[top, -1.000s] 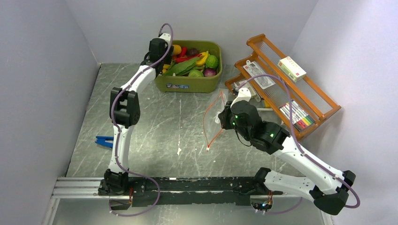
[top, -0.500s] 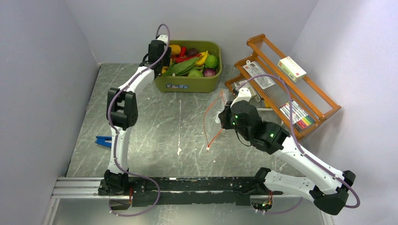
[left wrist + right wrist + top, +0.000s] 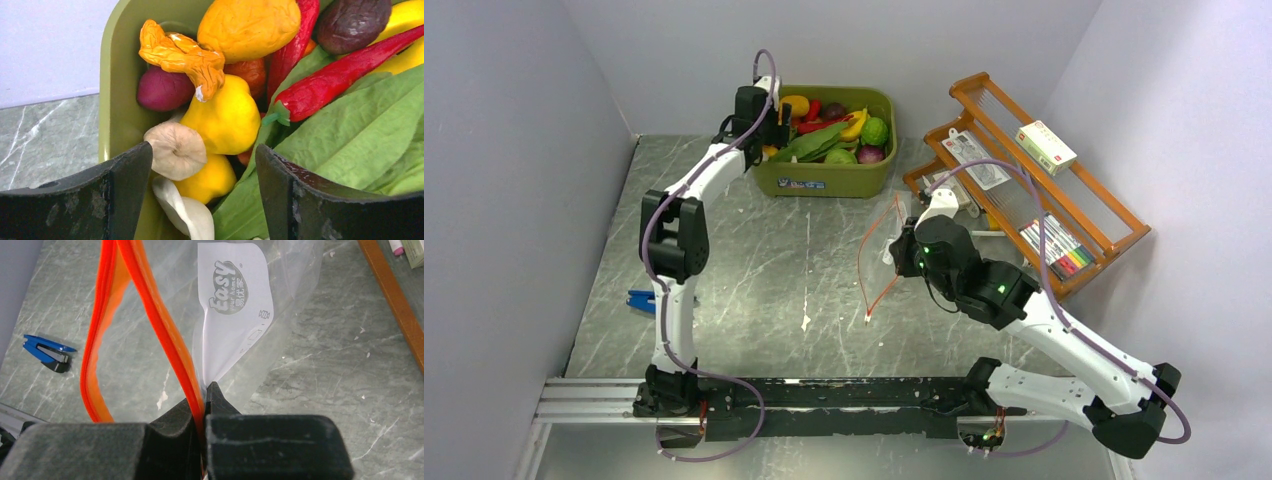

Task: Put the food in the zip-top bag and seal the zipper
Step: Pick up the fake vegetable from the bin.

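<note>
The food lies in the olive-green tub (image 3: 824,182): a green round one (image 3: 876,131), a purple bulb (image 3: 871,154), a red chili (image 3: 340,75), green leaves (image 3: 350,140) and a small pale piece (image 3: 176,150). My left gripper (image 3: 202,195) is open and empty, low over the tub's left end (image 3: 764,125), its fingers either side of the pale piece and yellow pieces. My right gripper (image 3: 202,400) is shut on the zipper (image 3: 160,325) of the zip-top bag (image 3: 280,300). It holds the bag (image 3: 886,235) above the table with its mouth gaping in a loop.
A wooden rack (image 3: 1044,190) with printed packets and boxes stands at the right, close behind the right arm. A blue stapler (image 3: 646,300) lies on the table at the left, also in the right wrist view (image 3: 47,352). Walls close in the left, back and right.
My left arm has shifted a little over the tub's left end. The right arm and the bag have stayed put.
</note>
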### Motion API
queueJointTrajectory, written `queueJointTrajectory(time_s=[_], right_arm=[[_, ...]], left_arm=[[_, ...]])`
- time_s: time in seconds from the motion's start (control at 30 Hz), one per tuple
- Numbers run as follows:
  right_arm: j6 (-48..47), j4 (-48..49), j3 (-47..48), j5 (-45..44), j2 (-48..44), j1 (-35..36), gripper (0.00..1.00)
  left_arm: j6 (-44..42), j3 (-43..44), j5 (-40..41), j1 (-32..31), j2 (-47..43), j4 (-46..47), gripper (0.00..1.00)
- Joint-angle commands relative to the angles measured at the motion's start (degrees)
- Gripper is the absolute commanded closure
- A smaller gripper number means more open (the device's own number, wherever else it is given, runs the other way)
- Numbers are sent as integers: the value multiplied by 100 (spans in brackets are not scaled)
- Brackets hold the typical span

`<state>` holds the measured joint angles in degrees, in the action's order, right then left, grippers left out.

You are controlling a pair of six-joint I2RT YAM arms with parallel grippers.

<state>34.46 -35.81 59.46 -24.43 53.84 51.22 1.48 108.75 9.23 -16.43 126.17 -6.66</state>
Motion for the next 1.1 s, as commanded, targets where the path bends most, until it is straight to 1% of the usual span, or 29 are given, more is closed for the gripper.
queueJointTrajectory(time_s=[0.0, 0.07, 0.13, 0.2, 0.27, 0.33, 0.43, 0.53, 0.77, 0.93, 1.07], right_arm=[[-9, 135, -85, -91, -62, 3, 100], [-13, 171, -97, -74, -42, 3, 100], [-31, 194, -101, -68, -10, 2, 100], [-50, 202, -87, -47, 17, 2, 100], [-67, 205, -68, -37, 32, 11, 100], [-76, 193, -57, -42, 31, 4, 100], [-80, 214, -78, -45, 14, 2, 100], [-79, 258, -88, -28, 37, 5, 100], [-142, 244, 55, 65, 155, 10, 100], [-193, 226, 148, 60, 204, 8, 100], [-144, 257, 80, 43, 178, 9, 100]], left_arm=[[-96, -117, -591, 25, -430, 400, 25], [-97, -448, -1048, 25, -651, 835, 25], [-65, -674, -1168, 18, -787, 1019, 26], [-1, -487, -808, 17, -746, 773, 28], [33, -20, -148, 17, -541, 206, 32], [-56, 418, 307, 17, -311, -278, 35], [-146, 705, 522, 17, -114, -597, 38], [-138, 753, 562, 9, -30, -741, 43], [-136, 842, 634, 8, 247, -917, 41], [-176, 916, 845, 8, 474, -942, 37], [-248, 1160, 974, 8, 771, -1073, 34]])
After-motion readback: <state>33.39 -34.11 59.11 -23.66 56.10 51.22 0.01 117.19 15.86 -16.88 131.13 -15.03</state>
